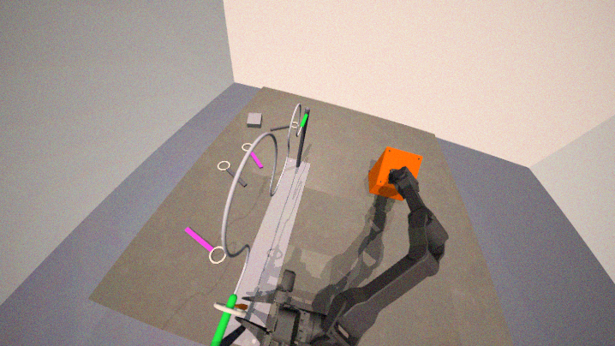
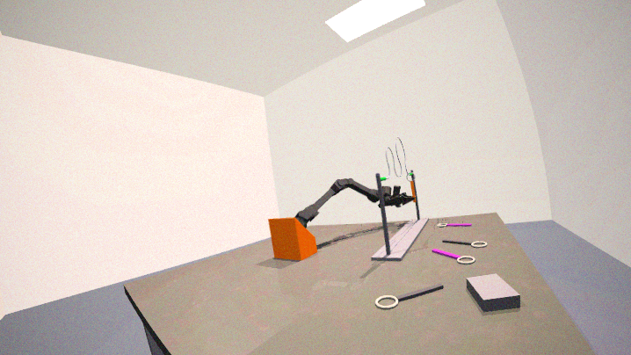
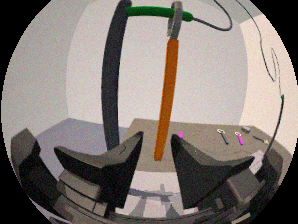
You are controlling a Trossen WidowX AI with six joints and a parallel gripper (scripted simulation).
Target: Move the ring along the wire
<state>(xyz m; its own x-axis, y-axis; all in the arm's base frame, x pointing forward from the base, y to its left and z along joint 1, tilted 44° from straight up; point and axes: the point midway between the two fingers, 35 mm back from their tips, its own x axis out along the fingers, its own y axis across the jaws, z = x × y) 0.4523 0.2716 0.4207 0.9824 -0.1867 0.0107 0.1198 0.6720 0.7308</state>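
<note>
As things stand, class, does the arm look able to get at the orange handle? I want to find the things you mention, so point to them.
Probably yes. The arm's fingers stand apart, and the orange handle [image 1: 241, 307] [image 2: 413, 191] [image 3: 167, 95] hangs down ahead of them, its lower end free; the nearby post [image 3: 111, 75] leaves room.
</note>
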